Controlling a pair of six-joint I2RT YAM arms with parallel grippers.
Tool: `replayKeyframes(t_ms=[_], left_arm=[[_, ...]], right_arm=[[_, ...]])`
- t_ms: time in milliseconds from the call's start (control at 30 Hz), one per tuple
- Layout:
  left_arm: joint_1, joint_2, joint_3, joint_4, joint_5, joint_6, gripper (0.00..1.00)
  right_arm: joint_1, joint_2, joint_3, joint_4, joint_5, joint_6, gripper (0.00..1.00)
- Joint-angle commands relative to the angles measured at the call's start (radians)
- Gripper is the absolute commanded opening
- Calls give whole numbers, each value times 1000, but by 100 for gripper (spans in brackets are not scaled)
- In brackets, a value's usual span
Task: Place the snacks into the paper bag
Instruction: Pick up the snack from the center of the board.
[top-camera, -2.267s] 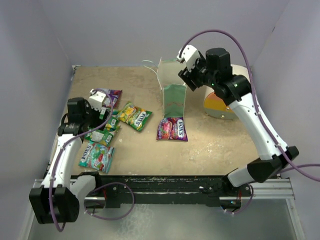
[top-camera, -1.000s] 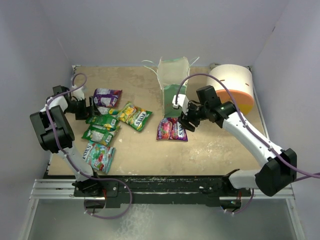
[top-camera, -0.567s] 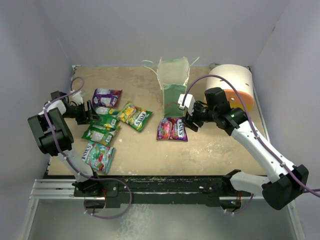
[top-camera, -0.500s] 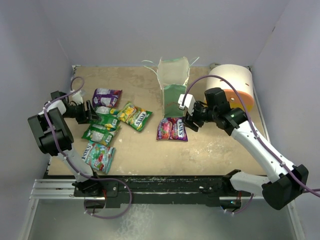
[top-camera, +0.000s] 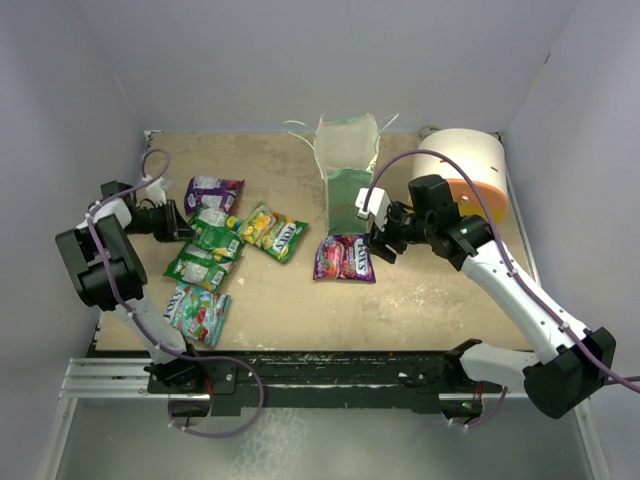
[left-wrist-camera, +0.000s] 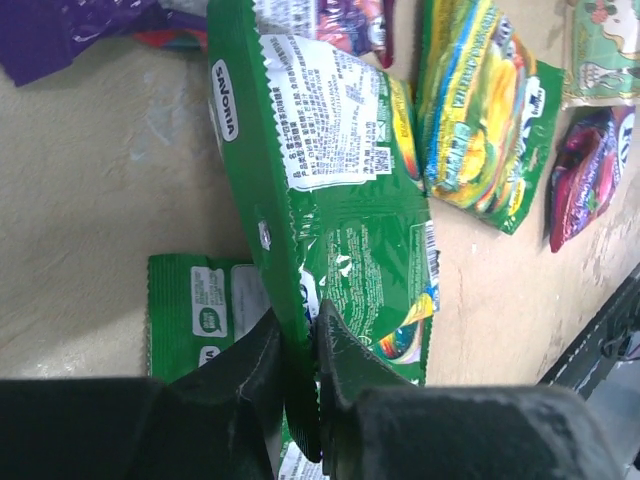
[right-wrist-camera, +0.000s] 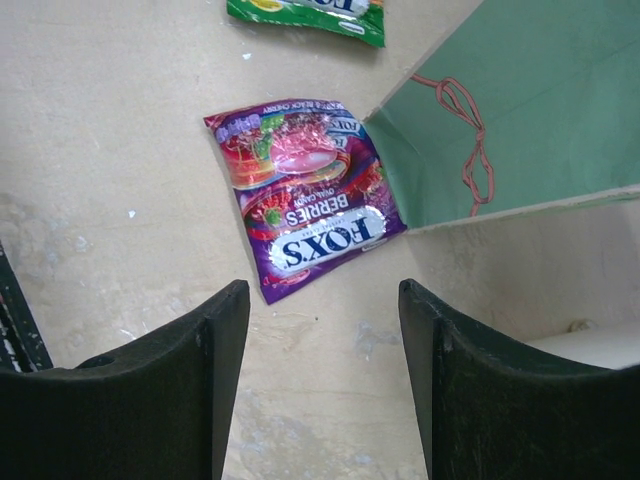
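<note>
Six snacks show outside the paper bag (top-camera: 347, 180), and two matter to you now. The green packet (left-wrist-camera: 340, 200) is pinched by one long edge in your left gripper (left-wrist-camera: 300, 370), jaws together on the film. It therefore stands tilted off the tabletop (left-wrist-camera: 100, 200) instead of lying flat, and that edge grip is probably what keeps it clear of the second green packet (left-wrist-camera: 200, 310) beneath. From overhead it sits at 3 o'clock of that gripper, with the purple packet (top-camera: 213, 190) at its 12 and the green-yellow packet (top-camera: 270, 232) at its 3. The bag stands upright, mouth up, well apart at about 2 o'clock, so I judge you face a lift and a long carry. The magenta packet (right-wrist-camera: 300, 195) lies flat at 6 o'clock of the bag, one corner seeming to touch its foot. Your right gripper (right-wrist-camera: 322, 295) hovers over it, jaws apart and nothing between them. In its wrist view the packet lies at 12 o'clock just past the fingertips, likely staged for a straight descent. The white cylinder (top-camera: 465, 170) stands at 3 o'clock of the bag.
</note>
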Motion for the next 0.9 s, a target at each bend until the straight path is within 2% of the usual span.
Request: replayKeyframes(t_ms=[0,233,433,633,733,867], left_arm=[[5,-120,67,-90,118,128,16],[-24,-346,106,-252,212,258,0],[-184,-528,122,-318,131,277,0],[-328,-639,174,-425,156,352,0],[-414,-663,210,-500,147,422,0],[-541,-667,259,-557,110,465,0]], right_arm=[[-4,-4,47,38,-72,21,67],[-3,-32,78,32,-92,33,70],[-3,-93,98,11,-151,22,72],[-3,-129,75,85,-256,-16,76],[-2,-95,83,148,-326,-9,79],[0,25,151,181,-407,46,82]])
